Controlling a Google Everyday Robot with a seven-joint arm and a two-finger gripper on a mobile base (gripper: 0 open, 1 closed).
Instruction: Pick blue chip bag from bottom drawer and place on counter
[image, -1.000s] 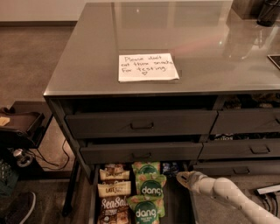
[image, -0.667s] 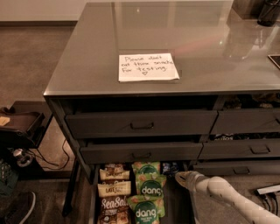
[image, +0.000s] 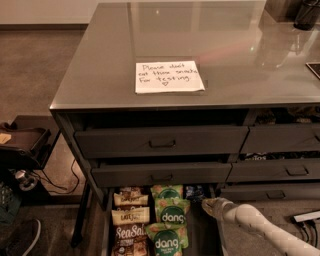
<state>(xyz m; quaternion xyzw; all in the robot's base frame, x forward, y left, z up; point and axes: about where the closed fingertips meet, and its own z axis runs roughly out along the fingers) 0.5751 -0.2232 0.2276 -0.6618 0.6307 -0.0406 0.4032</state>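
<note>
The pincer (image: 209, 205) sits low in the right of the view, at the end of a pale arm (image: 260, 225) that reaches in from the bottom right corner. It hangs over the right side of the open bottom drawer (image: 105, 227). Whether it is spread or pressed together cannot be told, and it holds nothing that can be seen.

Just up and to the left of the pincer lies the blue chip bag (image: 194, 192). It is at the back of the drawer, partly tucked under the drawer above, and it is close to the pincer tip; touching or not cannot be told.

To the left of the blue bag a column of green "dang" bags (image: 172, 213) runs toward the front of the drawer. Further left is a column of brown-and-cream "SeaSalt" bags (image: 129, 236).

Above the bottom drawer are two dark grey drawers with protruding bar handles (image: 161, 142), both pulled slightly out.

The glossy grey counter (image: 230, 45) tops the cabinet. A white handwritten note (image: 168, 76) lies flat near its front edge. A dark object (image: 306, 14) stands at the far right corner.
</note>
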